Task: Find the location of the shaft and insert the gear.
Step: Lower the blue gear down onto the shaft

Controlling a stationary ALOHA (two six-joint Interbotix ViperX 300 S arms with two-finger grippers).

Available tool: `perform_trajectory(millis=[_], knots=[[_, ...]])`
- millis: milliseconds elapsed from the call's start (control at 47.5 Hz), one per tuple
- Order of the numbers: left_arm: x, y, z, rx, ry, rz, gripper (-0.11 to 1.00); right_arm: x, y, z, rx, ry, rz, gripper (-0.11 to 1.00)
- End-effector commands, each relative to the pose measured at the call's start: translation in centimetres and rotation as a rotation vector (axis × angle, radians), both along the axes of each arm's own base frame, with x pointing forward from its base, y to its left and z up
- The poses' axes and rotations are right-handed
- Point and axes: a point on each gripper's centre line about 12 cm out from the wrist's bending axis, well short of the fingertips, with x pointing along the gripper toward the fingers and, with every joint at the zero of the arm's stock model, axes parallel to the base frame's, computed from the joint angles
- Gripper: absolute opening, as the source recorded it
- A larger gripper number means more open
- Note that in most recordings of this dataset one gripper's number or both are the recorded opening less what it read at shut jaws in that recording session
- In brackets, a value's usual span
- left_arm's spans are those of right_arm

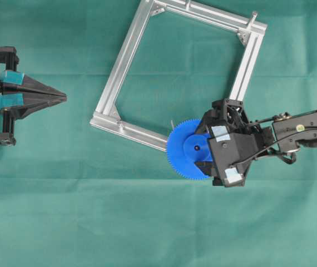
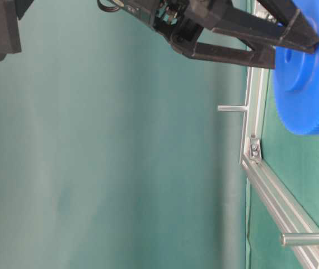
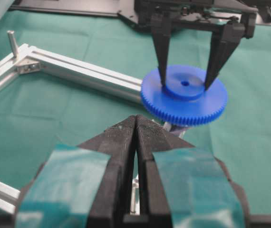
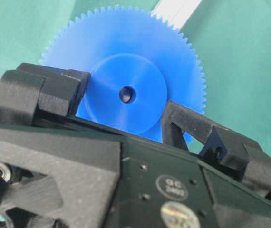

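Observation:
The blue gear (image 1: 178,150) is held level above the near right end of the aluminium frame (image 1: 119,67). My right gripper (image 1: 198,149) is shut on its raised hub, one finger each side, as the left wrist view (image 3: 185,83) and the right wrist view (image 4: 126,102) show. The gear's centre hole (image 4: 126,94) is open. The shaft (image 2: 232,109), a thin silver pin, stands up from the frame rail. From overhead the shaft (image 1: 172,123) shows just off the gear's upper left rim, not under the hole. My left gripper (image 1: 64,98) is shut and empty at the far left.
A thicker bare silver peg (image 1: 254,15) stands at the frame's far right corner, also seen in the left wrist view (image 3: 13,42). Another peg (image 2: 308,239) shows in the table-level view. Green cloth (image 1: 92,211) covers the table.

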Motion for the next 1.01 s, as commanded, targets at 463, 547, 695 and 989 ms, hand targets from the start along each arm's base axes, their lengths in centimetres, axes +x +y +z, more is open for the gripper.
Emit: perform_trajectory(millis=[463, 547, 695, 989], knots=[[0.2, 0.1, 0.6, -0.002, -0.012, 0.004, 0.01, 0.2, -0.3, -0.2, 0.023, 0.005, -0.028, 0.69], [0.2, 0.1, 0.6, -0.002, -0.014, 0.004, 0.01, 0.2, -0.2, -0.2, 0.025, 0.002, -0.025, 0.69], [0.2, 0.1, 0.6, -0.002, -0.012, 0.004, 0.01, 0.2, 0.0, -0.1, 0.026, -0.003, -0.02, 0.69], [0.2, 0.1, 0.6, -0.002, -0.014, 0.004, 0.01, 0.3, 0.0, 0.0, 0.026, -0.01, -0.018, 0.87]])
